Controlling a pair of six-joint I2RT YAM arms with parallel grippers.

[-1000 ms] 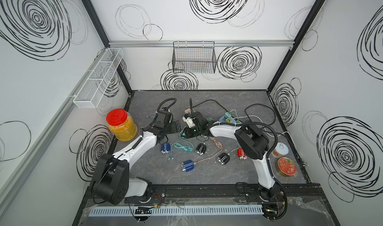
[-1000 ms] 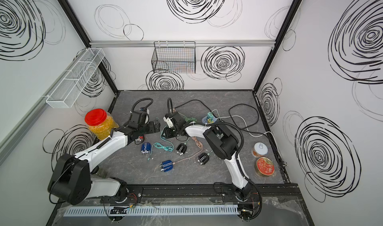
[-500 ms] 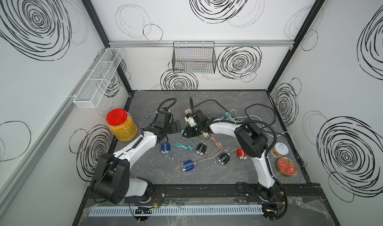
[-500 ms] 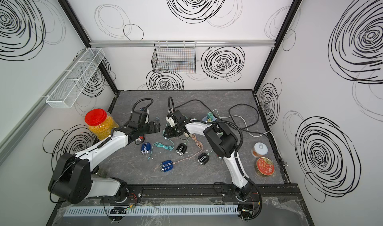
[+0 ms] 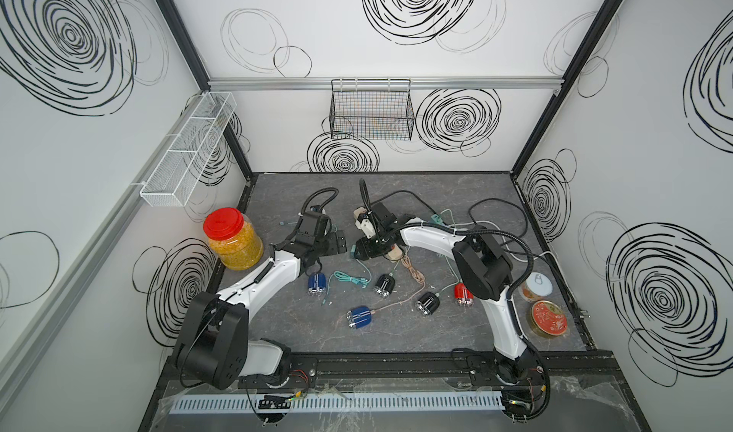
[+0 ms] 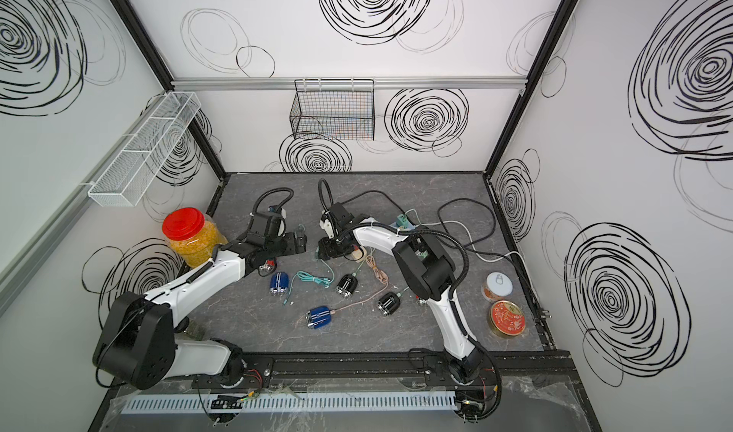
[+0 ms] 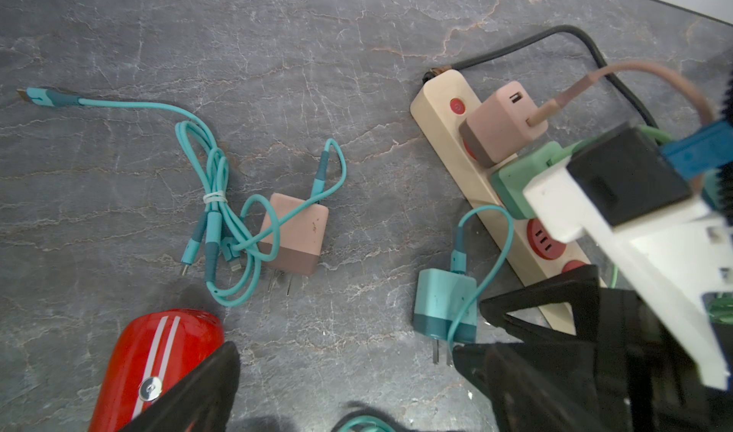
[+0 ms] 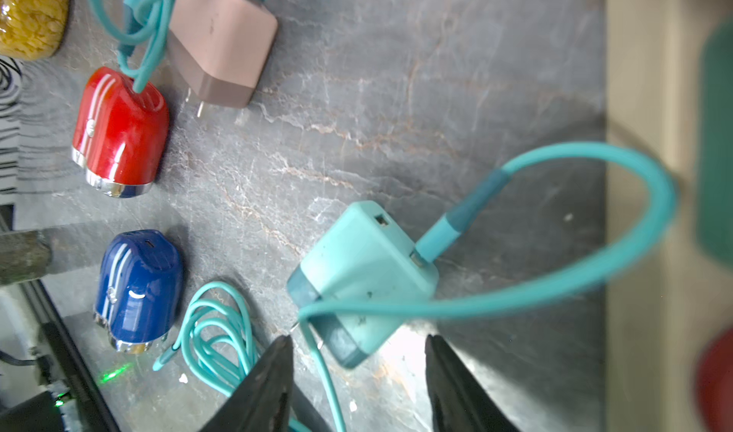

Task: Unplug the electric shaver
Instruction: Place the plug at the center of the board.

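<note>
Teal plastic stands out: the teal adapter lies loose on the grey marbled table. Its prongs are out of any socket, and it sits just left of the beige power strip. The right gripper hangs low over the adapter's pronged end. Its jaws are spread to either side with a gap showing on both sides, pinching nothing. The teal cable arcs out of the adapter's port, loops back across its body and runs down between the jaws. Which shaver it feeds cannot be followed.

On the strip, a plugged pink adapter and a green adapter sit side by side. The left gripper is just left of the right one, jaws spread wide and empty.

A red shaver lies beside its finger, on the near left of the strip. A blue shaver lies just nearer than that. A loose pink adapter rests among a tied cable bundle. A black shaver lies near the strip's near side. A red-lidded jar stands at the table's left edge.
</note>
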